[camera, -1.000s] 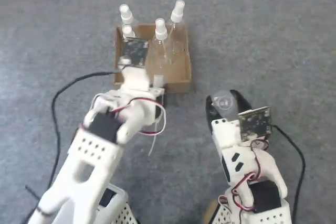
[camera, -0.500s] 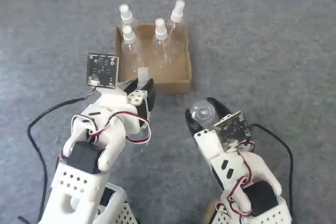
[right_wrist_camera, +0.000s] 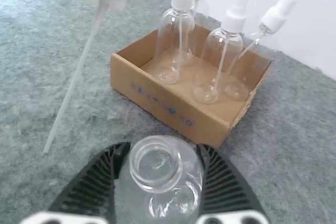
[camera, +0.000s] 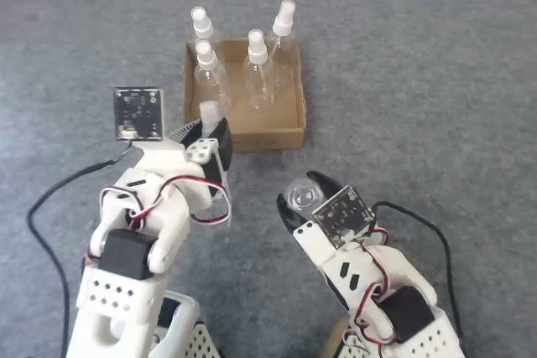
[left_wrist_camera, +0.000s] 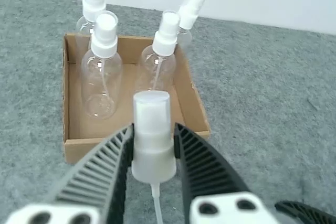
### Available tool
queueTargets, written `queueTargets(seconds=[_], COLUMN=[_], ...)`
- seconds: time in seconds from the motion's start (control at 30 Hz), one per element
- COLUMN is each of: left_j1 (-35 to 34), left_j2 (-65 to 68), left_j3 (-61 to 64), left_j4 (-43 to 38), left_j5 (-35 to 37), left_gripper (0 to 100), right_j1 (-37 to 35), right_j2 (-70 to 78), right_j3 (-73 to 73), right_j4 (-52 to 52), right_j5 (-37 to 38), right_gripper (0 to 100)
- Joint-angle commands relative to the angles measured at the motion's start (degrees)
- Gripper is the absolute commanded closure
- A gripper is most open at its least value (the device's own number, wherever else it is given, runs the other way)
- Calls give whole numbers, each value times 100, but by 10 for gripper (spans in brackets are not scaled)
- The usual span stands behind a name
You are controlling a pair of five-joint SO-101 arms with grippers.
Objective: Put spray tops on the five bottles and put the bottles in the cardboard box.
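Alignment decides this step, I judge: the left gripper [left_wrist_camera: 152, 136] is clamped on the last spray top [left_wrist_camera: 151, 109], whose dip tube [right_wrist_camera: 73, 85] hangs below the jaws. That tube's tip should enter the neck first, before the cap is lowered and seated. The right gripper [right_wrist_camera: 160, 150] is closed round the uncapped bottle [right_wrist_camera: 156, 174], its open neck showing between the jaws, apart from the tube. Beyond both sets of jaws the cardboard box [left_wrist_camera: 71, 148] holds four capped bottles [left_wrist_camera: 102, 77], upright, with bare floor behind its front wall.
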Motion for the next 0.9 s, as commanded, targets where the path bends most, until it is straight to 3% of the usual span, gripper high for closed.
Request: queueTargets(seconds=[0.0,0.33,0.87], left_j1=[-132,-149,-114], left_j2=[-149,-440,-3385], left_j3=[-92,-75,910], left_j4=[-176,-158,-185], left_j5=[176,176,176], left_gripper=[988,988,988], right_j1=[-171,-629,-936], right_j2=[40,-13,-22], right_j3=[-70,167,273], right_j4=[-13,-13,-22], right_j5=[97,404,440], right_gripper=[993,993,993])
